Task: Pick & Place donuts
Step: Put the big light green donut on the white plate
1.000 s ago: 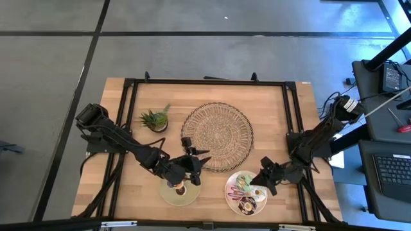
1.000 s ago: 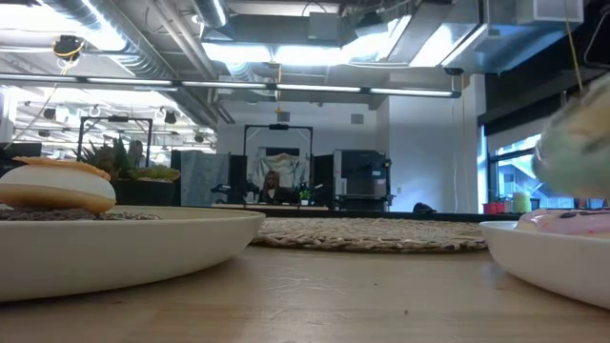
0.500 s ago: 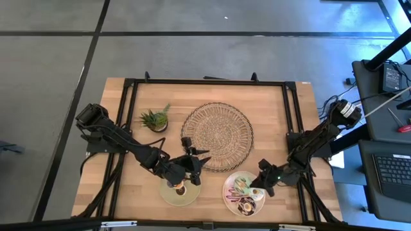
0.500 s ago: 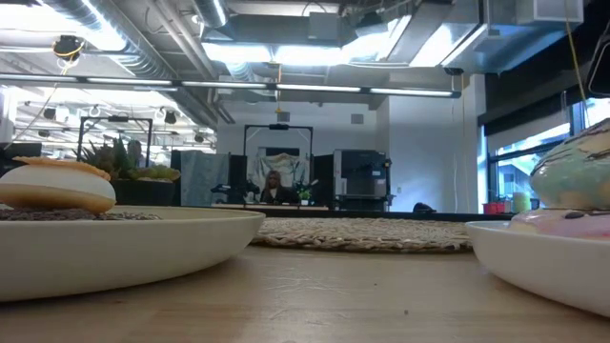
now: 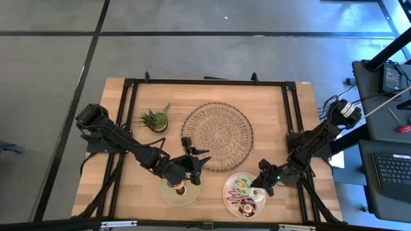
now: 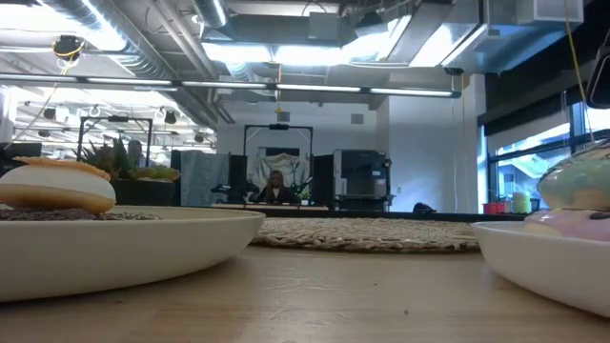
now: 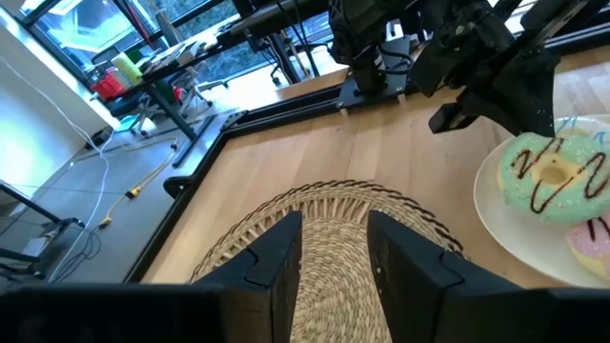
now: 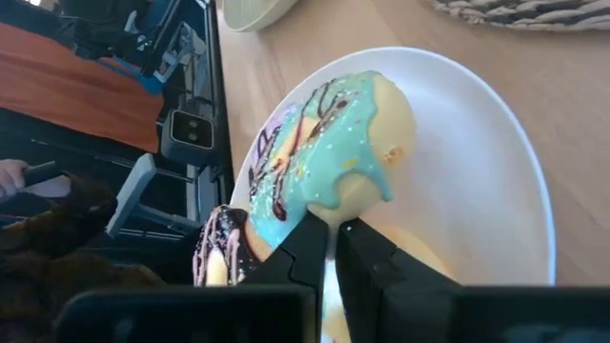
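A green-iced donut (image 8: 329,143) with brown drizzle leans on other donuts on the white right plate (image 8: 496,181), among them a pink one (image 7: 593,240). My right gripper (image 8: 331,238) is shut on it, at the plate's right side (image 5: 255,187). The low view shows the green donut (image 6: 579,183) sitting on the pink one. My left gripper (image 7: 334,243) hangs open and bare above the left plate (image 5: 168,196), facing the woven mat. A cream donut (image 6: 57,186) lies on that left plate (image 6: 143,243). My right gripper pinches the green donut's rim (image 8: 335,205) between its two fingertips, which leave only a thin gap. The fingers come slanting down from the table's right side. The donut stands tilted, its far part resting on the other donuts in the plate.
A round woven mat (image 5: 217,136) lies in the table's middle, a small potted plant (image 5: 154,119) to its left. The two plates sit side by side near the front edge. Black rails (image 5: 292,122) run along the table's sides.
My right gripper has come down with the green donut and rolled a little. In the low view the donut has sunk from above the plate onto the pink donut lying in it.
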Robot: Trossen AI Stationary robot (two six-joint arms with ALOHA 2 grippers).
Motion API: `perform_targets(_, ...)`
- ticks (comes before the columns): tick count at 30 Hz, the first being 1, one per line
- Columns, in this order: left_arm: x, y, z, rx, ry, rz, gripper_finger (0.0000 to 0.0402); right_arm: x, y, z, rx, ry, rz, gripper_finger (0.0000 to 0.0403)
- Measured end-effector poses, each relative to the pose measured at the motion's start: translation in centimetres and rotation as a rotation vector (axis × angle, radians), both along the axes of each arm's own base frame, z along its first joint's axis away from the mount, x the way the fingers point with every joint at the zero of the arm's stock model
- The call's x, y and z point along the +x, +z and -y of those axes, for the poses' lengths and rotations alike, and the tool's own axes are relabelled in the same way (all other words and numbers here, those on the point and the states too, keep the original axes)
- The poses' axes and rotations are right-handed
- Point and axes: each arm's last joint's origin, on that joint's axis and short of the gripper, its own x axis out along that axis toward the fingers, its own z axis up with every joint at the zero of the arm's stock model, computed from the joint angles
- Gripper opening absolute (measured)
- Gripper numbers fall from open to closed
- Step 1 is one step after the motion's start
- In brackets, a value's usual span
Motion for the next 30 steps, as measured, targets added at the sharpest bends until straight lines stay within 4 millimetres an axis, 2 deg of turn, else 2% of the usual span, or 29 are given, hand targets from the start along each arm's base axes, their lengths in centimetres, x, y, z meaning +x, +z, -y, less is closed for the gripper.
perform_targets(9, -0.05, -0.11, -0.03, 0.005, 0.001, -0.012, 0.0114, 0.06, 0.01, 0.05, 0.004, -0.006, 0.0, 0.0124)
perform_targets(13, -0.06, -0.12, -0.03, 0.006, 0.0, -0.013, 0.0114, 0.28, 0.03, 0.25, 0.014, -0.024, -0.003, 0.0151)
perform_targets(18, -0.06, -0.14, -0.04, 0.008, 0.0, -0.015, 0.0115, 0.49, 0.02, 0.41, 0.031, -0.018, -0.017, 0.0164)
perform_targets(23, -0.06, -0.14, -0.04, 0.008, 0.0, -0.015, 0.0114, 0.42, -0.33, 0.58, 0.074, -0.016, -0.091, 0.0165)
perform_targets(30, -0.06, -0.14, -0.04, 0.007, 0.001, -0.015, 0.0113, 0.36, -0.42, 0.65, 0.08, -0.027, -0.108, 0.0165)
